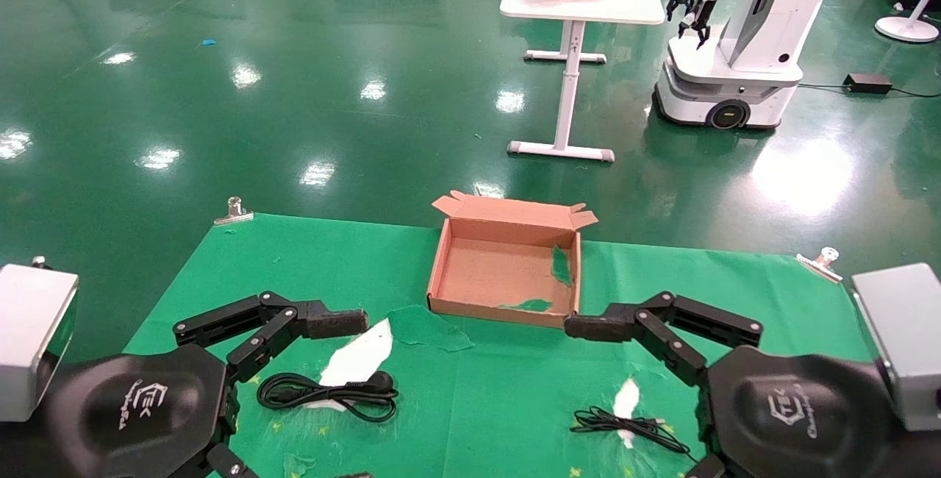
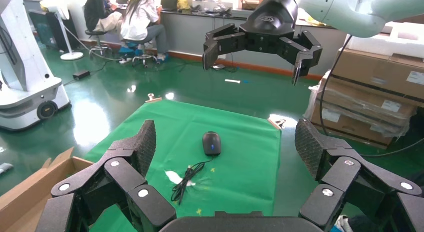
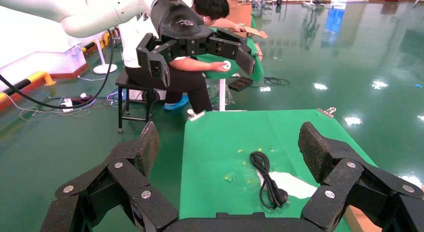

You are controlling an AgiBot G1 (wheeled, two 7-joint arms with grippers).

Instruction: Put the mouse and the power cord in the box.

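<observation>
The left gripper hangs above the near left part of the table with its black ribbed fingers spread wide and nothing between them; its upper finger points toward the middle of the table. The right gripper mirrors it on the near right side, fingers likewise spread wide and empty, with its upper fingertip close to the near right corner of the box, though whether it touches the cardboard cannot be told from the head view.

Below the left gripper lies the thick black rubbery power cord, looped on the green cloth with its chunky plug resting at the edge of a white torn patch. Under the right gripper a bundle of thin black wire lies on the cloth beside another white patch. The left wrist view shows this wire running to the small black oval mouse with a blue spot, which sits flat on the cloth farther toward the table's right edge, apart from both grippers.

The shallow brown cardboard box stands open at the far middle of the table, flaps folded outward, holding only two scraps of green material. Metal clips hold the green tablecloth at its far corners. Beyond, on the glossy green floor, stand a white table and another white robot.
</observation>
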